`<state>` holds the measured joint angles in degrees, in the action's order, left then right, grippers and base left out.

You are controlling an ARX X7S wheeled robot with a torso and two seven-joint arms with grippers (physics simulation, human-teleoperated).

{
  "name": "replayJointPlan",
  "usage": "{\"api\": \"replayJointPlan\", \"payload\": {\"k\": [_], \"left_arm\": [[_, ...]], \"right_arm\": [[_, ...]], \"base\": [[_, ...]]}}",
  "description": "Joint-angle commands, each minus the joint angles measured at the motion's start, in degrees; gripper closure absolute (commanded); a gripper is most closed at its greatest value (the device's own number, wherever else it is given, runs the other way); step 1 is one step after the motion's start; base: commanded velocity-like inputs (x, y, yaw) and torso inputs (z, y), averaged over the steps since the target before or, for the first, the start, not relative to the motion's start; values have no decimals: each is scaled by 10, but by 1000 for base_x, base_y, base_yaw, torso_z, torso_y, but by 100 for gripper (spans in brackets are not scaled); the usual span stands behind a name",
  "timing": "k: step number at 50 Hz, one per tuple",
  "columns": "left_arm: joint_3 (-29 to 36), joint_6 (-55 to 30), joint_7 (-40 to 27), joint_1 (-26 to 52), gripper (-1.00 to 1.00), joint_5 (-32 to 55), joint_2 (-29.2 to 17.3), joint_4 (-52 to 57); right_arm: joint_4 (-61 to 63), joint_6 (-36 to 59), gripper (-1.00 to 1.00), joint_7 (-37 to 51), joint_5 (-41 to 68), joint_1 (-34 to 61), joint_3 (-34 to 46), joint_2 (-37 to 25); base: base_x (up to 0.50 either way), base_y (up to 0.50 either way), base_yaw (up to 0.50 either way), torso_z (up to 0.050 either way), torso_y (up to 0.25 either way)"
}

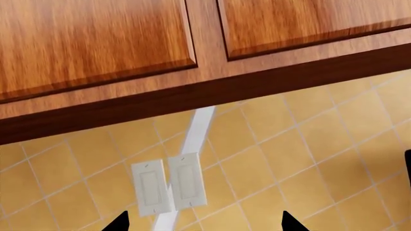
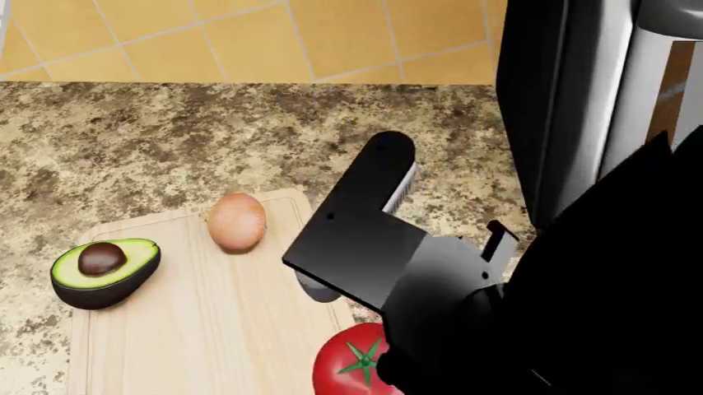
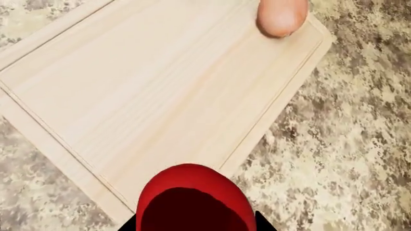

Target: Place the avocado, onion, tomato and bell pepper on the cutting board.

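Evidently the tomato [image 3: 192, 199] was pinched in the right claw [image 3: 196, 226], held above the near edge of the cutting board [image 3: 154, 91]; the onion [image 3: 281, 17] lay well ahead. It was best carried inward over bare wood before release. The left claw [image 1: 202, 224] was spread, facing the wall.

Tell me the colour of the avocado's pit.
Dark brown; the avocado pit sits in yellow-green flesh, clearest in the head view.
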<state>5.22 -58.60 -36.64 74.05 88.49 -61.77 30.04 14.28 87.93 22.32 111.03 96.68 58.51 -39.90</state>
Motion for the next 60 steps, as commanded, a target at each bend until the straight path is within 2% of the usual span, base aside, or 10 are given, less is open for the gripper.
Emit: {"api": "replayJointPlan", "payload": {"k": [1, 9, 33, 36, 54, 55, 60], "left_arm": [[1, 3, -1, -6, -100, -2, -1, 1], [-1, 2, -4, -7, -100, 2, -4, 2], [-1, 6, 2, -15, -100, -3, -8, 0], [-8, 11, 1, -33, -100, -5, -15, 6], [-7, 12, 1, -33, -100, -4, -15, 6], [-5, 10, 0, -28, -100, -2, -14, 5], [-3, 8, -1, -21, -100, 0, -13, 4]], "right_arm": [[-17, -15, 100, -128, -149, -12, 3, 40], [-31, -46, 100, -184, -214, -17, 18, 66], [-57, -106, 100, -266, -304, -38, 66, 114], [-93, -158, 100, -315, -362, -65, 95, 147], [-103, -159, 100, -322, -370, -62, 107, 149], [-103, -157, -100, -323, -369, -58, 106, 148], [-91, -144, -100, -315, -355, -40, 99, 144]], "base": [[0, 0, 0, 0, 0], [0, 0, 0, 0, 0], [0, 0, 0, 0, 0], [0, 0, 0, 0, 0], [0, 0, 0, 0, 1], [0, 0, 0, 0, 0], [0, 0, 0, 0, 0]]}}
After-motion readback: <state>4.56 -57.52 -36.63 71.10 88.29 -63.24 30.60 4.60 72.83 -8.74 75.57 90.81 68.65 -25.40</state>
